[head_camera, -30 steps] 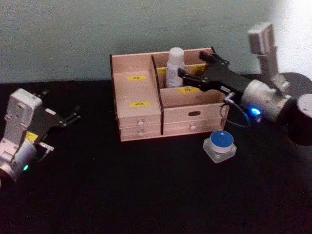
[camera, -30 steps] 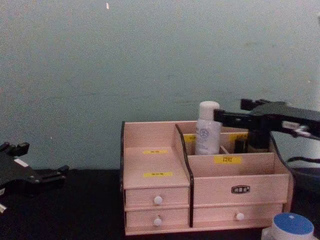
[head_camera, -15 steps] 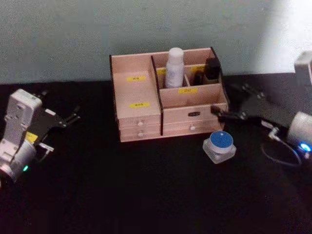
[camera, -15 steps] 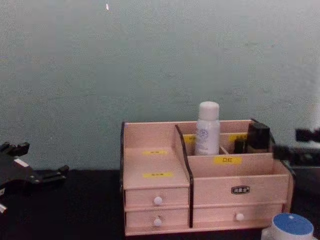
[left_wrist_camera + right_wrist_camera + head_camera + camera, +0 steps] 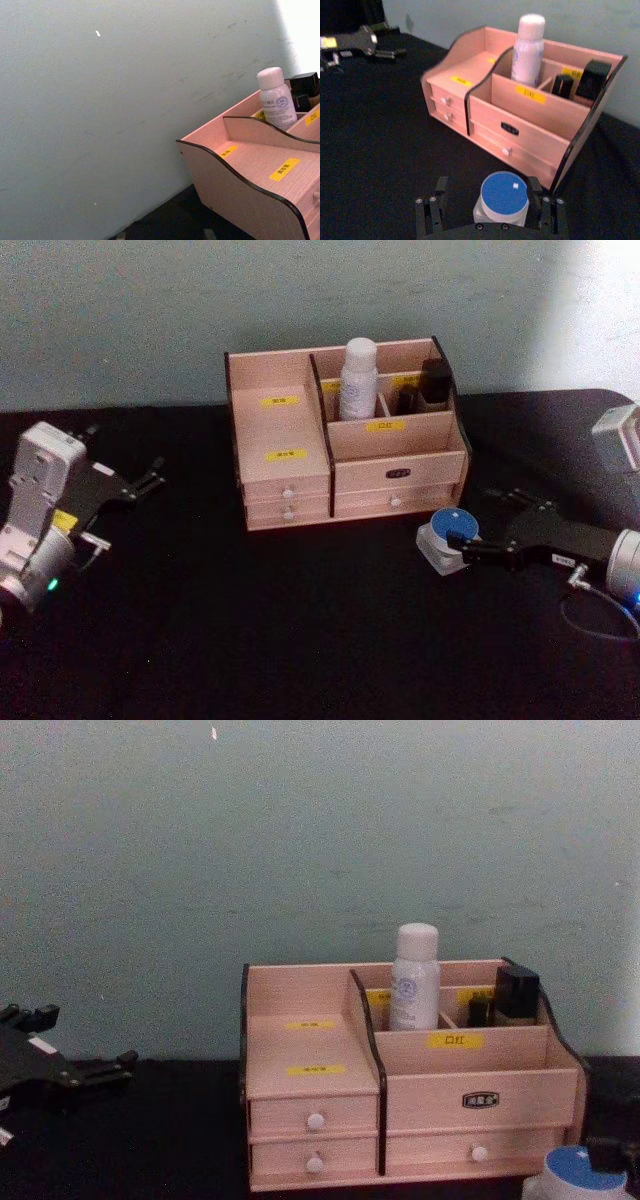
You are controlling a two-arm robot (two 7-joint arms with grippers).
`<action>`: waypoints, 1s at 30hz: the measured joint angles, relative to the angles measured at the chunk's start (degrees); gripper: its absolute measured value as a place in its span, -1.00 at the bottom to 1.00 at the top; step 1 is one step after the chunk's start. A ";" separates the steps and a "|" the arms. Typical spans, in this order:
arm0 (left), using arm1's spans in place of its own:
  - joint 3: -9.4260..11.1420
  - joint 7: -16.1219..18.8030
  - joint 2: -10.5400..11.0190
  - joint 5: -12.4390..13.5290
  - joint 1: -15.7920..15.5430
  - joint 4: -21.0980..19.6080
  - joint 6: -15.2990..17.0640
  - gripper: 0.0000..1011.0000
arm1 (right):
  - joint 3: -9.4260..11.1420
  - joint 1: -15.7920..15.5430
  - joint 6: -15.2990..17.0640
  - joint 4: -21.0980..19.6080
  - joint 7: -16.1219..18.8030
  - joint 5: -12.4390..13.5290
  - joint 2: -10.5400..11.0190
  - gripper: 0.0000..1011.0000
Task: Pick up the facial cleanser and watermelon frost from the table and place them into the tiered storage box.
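1. Two items to stow, and we judge one is done. The facial cleanser stands upright in a rear compartment of the tiered storage box.
2. The watermelon frost sits on the counter, just off the box's front right corner, toward the counter's right edge.
3. Our right hand lies low with its fingers spread wide, one on either side of the jar. We judge it is lined up for a side grasp.
4. Our left hand is parked near the counter's left edge; it is open.
5. A second ago the right hand was up at the box beside the cleanser. It has since dropped to the jar, while the cleanser and jar have stayed put.
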 joint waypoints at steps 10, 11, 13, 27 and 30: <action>0.00 0.00 0.00 0.00 0.00 0.00 0.00 0.98 | -2.66 2.15 2.54 2.14 -2.29 -0.70 -0.15 0.98; 0.00 0.00 0.00 0.00 0.00 0.00 0.00 0.98 | -2.84 2.32 2.65 2.35 -2.31 -0.74 -0.16 0.98; 0.00 0.00 0.00 0.00 0.00 0.00 0.00 0.98 | -3.17 2.66 2.85 2.72 -2.31 -0.85 -0.17 0.98; 0.00 0.00 0.00 0.00 0.00 0.00 0.00 0.98 | -5.30 5.28 3.43 5.66 -1.72 -1.36 -0.73 0.98; 0.00 0.00 0.00 0.00 0.00 0.00 0.00 0.98 | -5.77 5.89 3.30 6.41 -1.54 -1.65 -0.99 0.98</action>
